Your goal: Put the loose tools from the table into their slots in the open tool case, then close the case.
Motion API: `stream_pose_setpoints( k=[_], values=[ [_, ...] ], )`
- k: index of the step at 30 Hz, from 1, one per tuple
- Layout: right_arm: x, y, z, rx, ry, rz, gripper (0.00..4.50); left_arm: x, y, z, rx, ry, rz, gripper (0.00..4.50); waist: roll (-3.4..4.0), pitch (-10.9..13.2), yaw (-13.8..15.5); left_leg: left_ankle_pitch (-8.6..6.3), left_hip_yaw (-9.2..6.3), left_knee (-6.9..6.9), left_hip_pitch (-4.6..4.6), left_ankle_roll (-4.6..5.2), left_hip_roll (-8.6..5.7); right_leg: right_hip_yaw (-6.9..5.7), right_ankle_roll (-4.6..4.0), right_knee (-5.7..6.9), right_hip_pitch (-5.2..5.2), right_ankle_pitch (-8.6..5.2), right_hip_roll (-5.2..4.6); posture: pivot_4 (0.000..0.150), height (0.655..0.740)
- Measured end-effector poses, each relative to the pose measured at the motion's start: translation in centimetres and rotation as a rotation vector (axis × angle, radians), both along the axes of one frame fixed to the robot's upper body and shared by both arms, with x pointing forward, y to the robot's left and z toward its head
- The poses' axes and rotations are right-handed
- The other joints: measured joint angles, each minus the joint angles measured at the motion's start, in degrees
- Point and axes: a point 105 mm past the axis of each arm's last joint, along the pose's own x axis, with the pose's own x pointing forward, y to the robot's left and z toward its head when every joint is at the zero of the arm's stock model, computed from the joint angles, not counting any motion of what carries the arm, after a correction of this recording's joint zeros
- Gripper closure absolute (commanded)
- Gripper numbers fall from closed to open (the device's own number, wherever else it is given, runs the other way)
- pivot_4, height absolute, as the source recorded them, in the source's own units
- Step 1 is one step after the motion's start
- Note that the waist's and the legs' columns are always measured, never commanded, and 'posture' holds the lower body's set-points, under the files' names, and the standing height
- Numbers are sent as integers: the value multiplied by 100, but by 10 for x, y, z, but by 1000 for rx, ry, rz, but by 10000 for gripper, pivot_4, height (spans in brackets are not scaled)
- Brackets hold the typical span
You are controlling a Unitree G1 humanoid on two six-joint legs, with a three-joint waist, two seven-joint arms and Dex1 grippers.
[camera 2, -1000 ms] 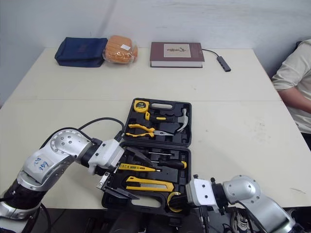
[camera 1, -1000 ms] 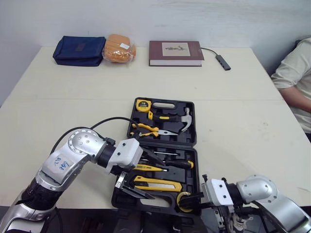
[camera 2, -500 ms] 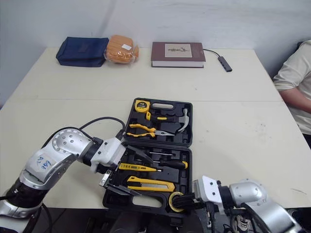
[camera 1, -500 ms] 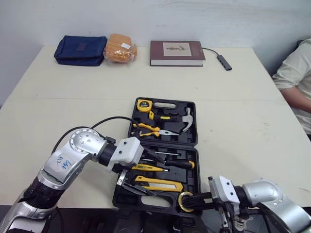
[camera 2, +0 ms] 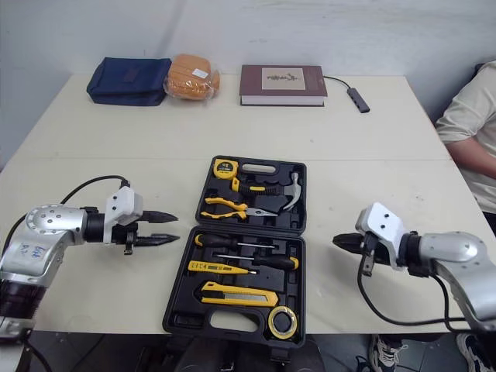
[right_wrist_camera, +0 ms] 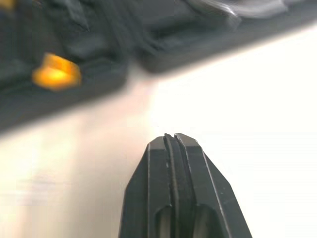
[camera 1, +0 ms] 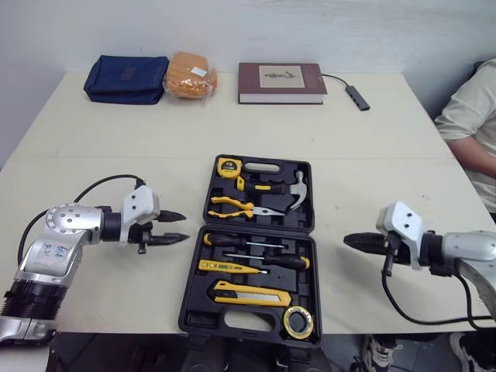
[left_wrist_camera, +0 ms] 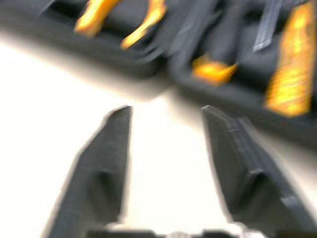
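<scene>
Both arms have just pulled away from the tool case [camera 1: 232, 320]: a second ago the left one was low over the near half by the utility knife [camera 1: 252, 294] and the right one had the yellow tape roll [camera 1: 297, 322] pinched at the front corner. Now that roll lies in its round slot in the near right corner. The left gripper [camera 1: 186, 225] hangs just beside the case's left edge, its fingers spread well apart with nothing between them. The right gripper [camera 1: 349, 241] sits off to the right, fingers pressed together and empty. I see no loose tool on the worktop [camera 1: 116, 155], so the filling looks done and only the closing remains. The case lies flat open in the middle, with the hammer [camera 1: 288, 192], pliers [camera 1: 236, 208] and tape measure [camera 1: 228, 167] seated in the far half.
</scene>
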Motion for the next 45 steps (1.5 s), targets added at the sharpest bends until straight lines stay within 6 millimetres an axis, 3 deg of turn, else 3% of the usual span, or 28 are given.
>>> stream_pose_setpoints(
  k=[2, 7, 17, 30, 34, 35, 37, 39, 41, 45],
  values=[
    [5, 6, -10, -9, 12, 7, 45000, 9, 0, -5, 2, -6, 12, 44818, 1, 1, -6, 0, 3, 2, -3, 0, 0, -3, 1, 4, -3, 1, 1, 1500, 7400],
    [19, 23, -11, -30, -20, 51, 45000, 22, -23, -12, -28, -17, -21, 44818, 1, 1, -11, 2, 8, 7, -4, 0, -2, -6, 6, 30, -3, 3, 4, 1500, 7400],
    [26, 51, -11, -13, -19, 140, 45000, 11, -45, -23, -48, 45, -81, 44818, 1, 1, -10, 4, 7, 11, -5, -3, 1, -6, 6, 31, -2, 3, 8, 1500, 7400],
    [34, 50, -9, -62, -27, 144, 45000, 12, -53, -25, -62, 64, -43, 44818, 1, 1, -8, 5, 7, 15, -2, -2, -1, -5, 8, 31, 1, 5, 5, 1500, 7400],
    [30, 38, -7, -134, -62, 123, 45000, 10, -49, -26, -43, 37, -12, 44818, 1, 1, 2, 5, 6, 13, -3, -2, -1, -5, 9, 29, 1, 5, 3, 1500, 7400],
    [29, 31, -7, -152, -61, 104, 45000, 10, -45, -25, -36, 38, 6, 42492, 1, 1, -4, 5, 6, 12, -3, -2, -1, -5, 8, 29, 1, 5, 3, 1500, 7400],
    [28, 8, -2, -182, -46, 16, 38343, 10, -24, -21, -30, 63, 102, 36864, 2, 1, -22, 5, 6, 9, -1, -2, 0, -5, 8, 27, 0, 5, 3, 1500, 7400],
    [28, -6, 4, -157, -16, -69, 30397, 13, -7, -13, -64, 105, 212, 27912, 3, 2, -63, 7, 6, 6, 3, -6, 3, -3, 8, 22, -1, 4, 4, 1500, 7400],
    [31, -5, 16, -64, 24, -148, 19801, 16, -5, 1, -141, 171, 306, 18467, 3, 4, -90, 9, 1, 7, 3, -9, 4, -3, 7, 26, -1, 4, 4, 1500, 7400],
    [41, 17, 46, 159, 103, -245, 117, 28, -20, 28, -247, 271, 410, 314, 2, 4, -98, 9, -6, 6, 1, -11, 3, -3, 8, 33, -1, 4, 4, 1500, 7400]
  ],
)
